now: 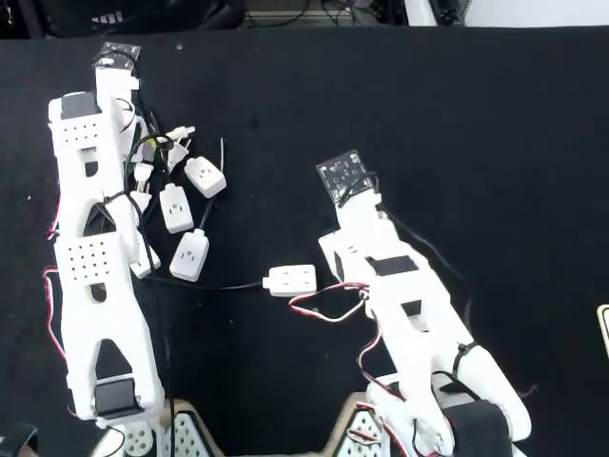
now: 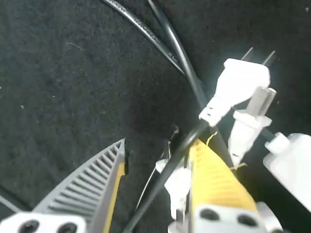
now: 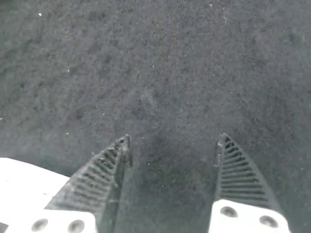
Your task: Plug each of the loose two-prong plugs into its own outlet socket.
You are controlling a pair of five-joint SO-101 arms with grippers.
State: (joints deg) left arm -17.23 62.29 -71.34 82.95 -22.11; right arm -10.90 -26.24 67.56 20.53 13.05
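Several white outlet sockets lie on the black cloth: one [image 1: 205, 176], a second [image 1: 176, 208] and a third [image 1: 190, 255] close to the left arm [image 1: 95, 190], and one [image 1: 291, 279] beside the right arm [image 1: 381, 257]. Loose white two-prong plugs [image 1: 177, 134] lie tangled with black cables. My left gripper [image 2: 158, 145] is open over a black cable [image 2: 170, 160]; one plug [image 2: 242, 80] with its prongs pointing away lies just beyond, and a second plug [image 2: 252, 121] beside it. My right gripper [image 3: 175, 138] is open above bare cloth, with a white socket body [image 3: 22, 179] at its side.
Black and red wires trail around both arm bases [image 1: 333, 305]. A pale object [image 1: 603, 328] pokes in at the right table edge. Black cloth stretches bare across the far middle and right [image 1: 476, 114].
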